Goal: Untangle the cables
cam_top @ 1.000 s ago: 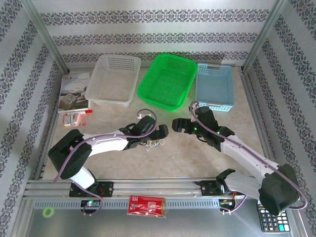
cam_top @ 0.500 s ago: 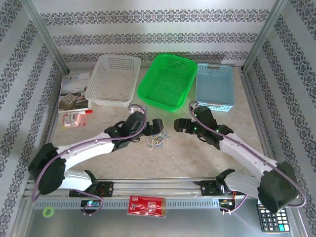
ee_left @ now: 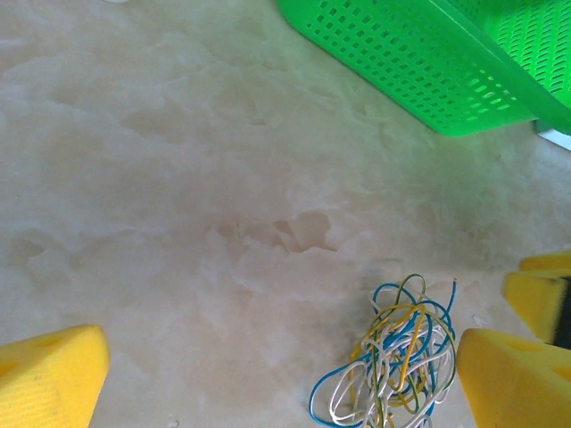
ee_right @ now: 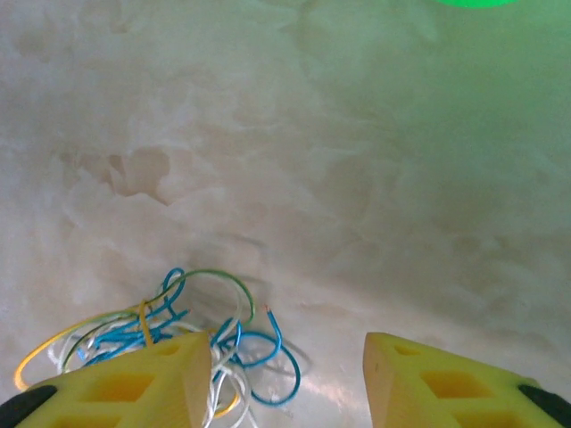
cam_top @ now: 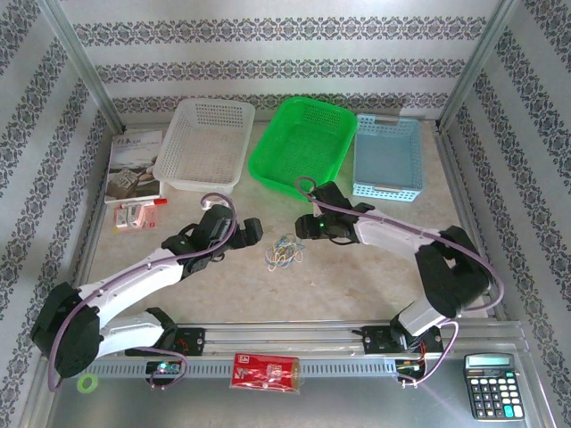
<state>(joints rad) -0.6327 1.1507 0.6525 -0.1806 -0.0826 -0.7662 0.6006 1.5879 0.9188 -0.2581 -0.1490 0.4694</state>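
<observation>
The cables (cam_top: 284,253) lie as a small tangle of thin white, yellow, blue and green loops on the table between both arms. My left gripper (cam_top: 248,232) stands just left of them and is open. In the left wrist view the cables (ee_left: 397,366) lie by the right finger (ee_left: 517,379), with bare table in the wide gap of the gripper (ee_left: 277,383). My right gripper (cam_top: 308,227) hangs just right of and behind the tangle. In the right wrist view the gripper (ee_right: 285,374) is open, the cables (ee_right: 169,325) sit at its left finger (ee_right: 134,388), and a blue loop reaches into the gap.
A white basket (cam_top: 203,143), a green basket (cam_top: 303,147) and a blue basket (cam_top: 390,159) line the back. A booklet (cam_top: 134,165) and a small red-white packet (cam_top: 138,214) lie at the left. A calculator (cam_top: 489,385) and a red packet (cam_top: 266,370) rest near the front rail.
My left gripper has pulled back to the left, off the tangle, which stays on the table. My right arm has swung in toward the cables and its jaws have narrowed.
</observation>
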